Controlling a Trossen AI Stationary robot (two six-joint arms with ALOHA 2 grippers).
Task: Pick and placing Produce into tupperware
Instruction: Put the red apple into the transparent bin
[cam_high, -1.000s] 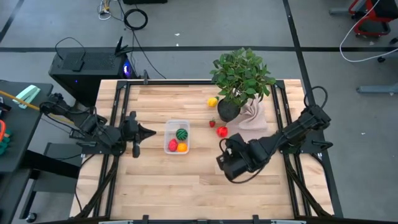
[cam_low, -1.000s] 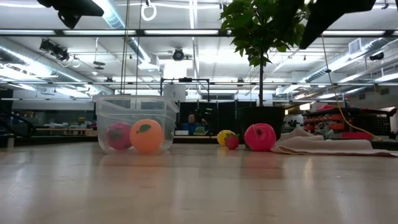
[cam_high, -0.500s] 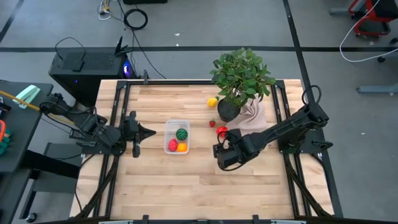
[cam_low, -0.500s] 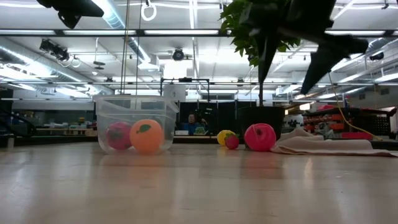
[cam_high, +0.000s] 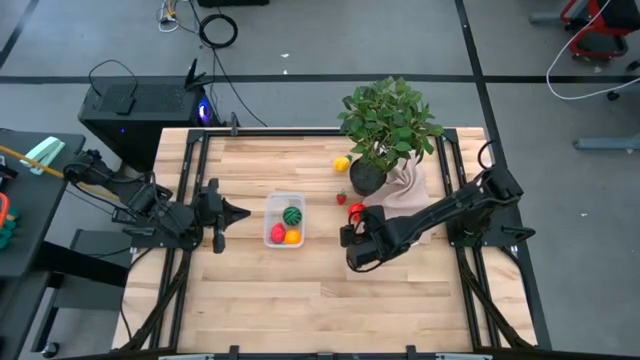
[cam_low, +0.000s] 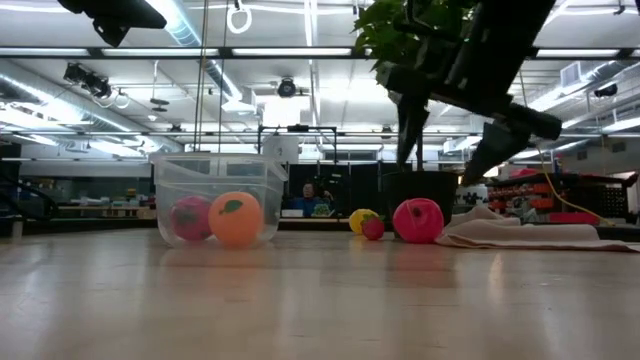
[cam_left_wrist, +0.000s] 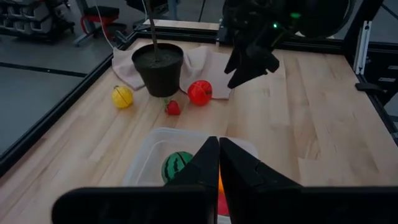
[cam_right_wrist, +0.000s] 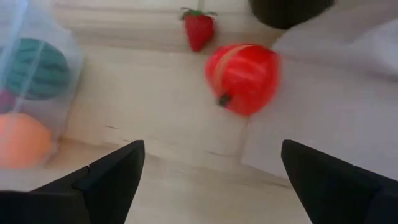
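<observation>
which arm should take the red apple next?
Right. Its open claw hangs just short of the red apple, facing it. The left claw sits shut across the tupperware.

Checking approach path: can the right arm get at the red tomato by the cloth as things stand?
Probably yes. The right gripper is open and faces the red tomato with bare table between. The cloth touches it on one side; the strawberry sits clear.

Tupperware (cam_high: 286, 220) at table (cam_high: 260, 290) centre, holding watermelon (cam_high: 292, 214), orange (cam_high: 293, 237) and another fruit (cam_high: 277, 233). Right of it: strawberry (cam_high: 341, 198), then apple (cam_high: 357, 211) at edge of cloth (cam_high: 408, 188). Potted plant (cam_high: 385, 130) on cloth, lemon (cam_high: 342, 164) left of pot. Left gripper (cam_high: 238, 211) just left of tupperware; right gripper (cam_high: 347, 236) near apple.
</observation>
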